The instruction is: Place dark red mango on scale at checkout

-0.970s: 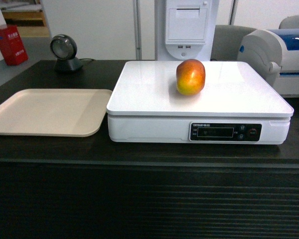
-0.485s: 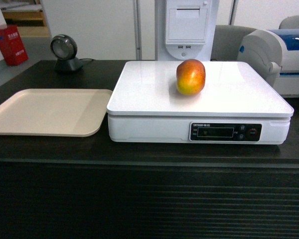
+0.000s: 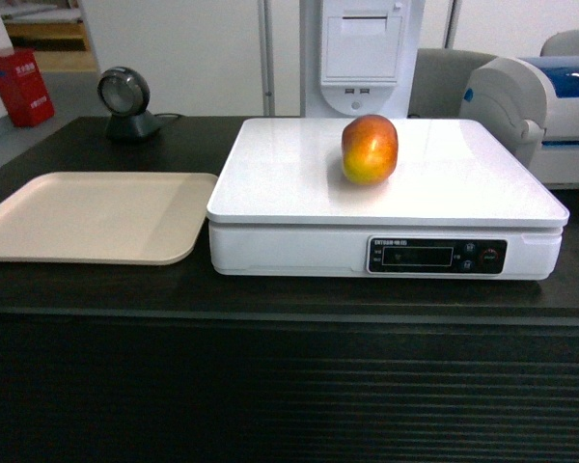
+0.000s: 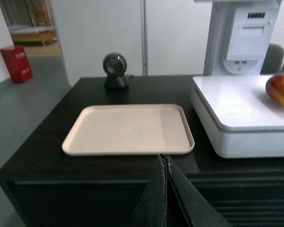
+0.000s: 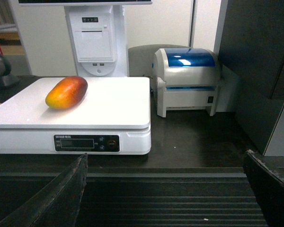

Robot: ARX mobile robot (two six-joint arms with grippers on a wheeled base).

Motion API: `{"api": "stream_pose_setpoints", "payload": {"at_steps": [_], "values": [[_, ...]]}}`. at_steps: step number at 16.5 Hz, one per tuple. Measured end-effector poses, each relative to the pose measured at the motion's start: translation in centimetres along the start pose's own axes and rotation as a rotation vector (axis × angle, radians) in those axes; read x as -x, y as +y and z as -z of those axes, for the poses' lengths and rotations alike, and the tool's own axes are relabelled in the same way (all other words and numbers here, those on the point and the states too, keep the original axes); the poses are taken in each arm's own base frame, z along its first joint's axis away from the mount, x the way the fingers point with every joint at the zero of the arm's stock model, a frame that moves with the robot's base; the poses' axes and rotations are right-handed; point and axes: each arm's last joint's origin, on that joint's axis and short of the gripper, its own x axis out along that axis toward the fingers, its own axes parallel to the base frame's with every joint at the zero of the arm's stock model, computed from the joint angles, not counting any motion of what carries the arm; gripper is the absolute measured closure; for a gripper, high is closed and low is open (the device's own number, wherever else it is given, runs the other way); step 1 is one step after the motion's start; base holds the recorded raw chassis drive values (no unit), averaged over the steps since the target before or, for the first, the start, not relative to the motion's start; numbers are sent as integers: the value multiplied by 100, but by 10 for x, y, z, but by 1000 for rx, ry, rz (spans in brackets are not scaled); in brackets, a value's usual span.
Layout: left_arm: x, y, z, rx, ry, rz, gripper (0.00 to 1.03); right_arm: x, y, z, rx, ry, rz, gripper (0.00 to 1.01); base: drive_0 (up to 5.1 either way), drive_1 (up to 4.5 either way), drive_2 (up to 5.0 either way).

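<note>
Fingers of the left end effector meet at their tips, closed on nothing, low in front of the bench and aimed toward the beige tray. The right end effector is spread wide, its two dark fingers at the bottom corners of its wrist view, also empty and pulled back in front of the ribbed bench front. Neither shows in the head view. Beyond them, the mango lies on the white platform of the scale, a little behind its middle, free of any grip. The scale sits on the bench just right of the tray; a round scanner and a printer stand further off. As I judge it, the placing is done, and nothing is left but keeping both arms clear
</note>
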Motion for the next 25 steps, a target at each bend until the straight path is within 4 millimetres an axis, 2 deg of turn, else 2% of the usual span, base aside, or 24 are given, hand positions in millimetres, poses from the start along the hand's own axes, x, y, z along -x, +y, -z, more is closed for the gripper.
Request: {"api": "stream_pose_setpoints", "payload": {"at_steps": [11,13,15,16,17,25], "values": [[7,0,0,0,-6,0,101,0,0,0,0,0,0,3,0,0,0],[18,0,3,0,5,0,101,0,0,0,0,-1,0,3,0,0,0],[18,0,3,0,2,0,101,0,0,0,0,0,0,3,0,0,0],[18,0,3,2,2,0,81,0,0,0,0,0,0,3,0,0,0],[18,0,3,2,2,0,74,0,0,0,0,0,0,3,0,0,0],[18,0,3,2,2,0,45,0,0,0,0,0,0,3,0,0,0]]}}
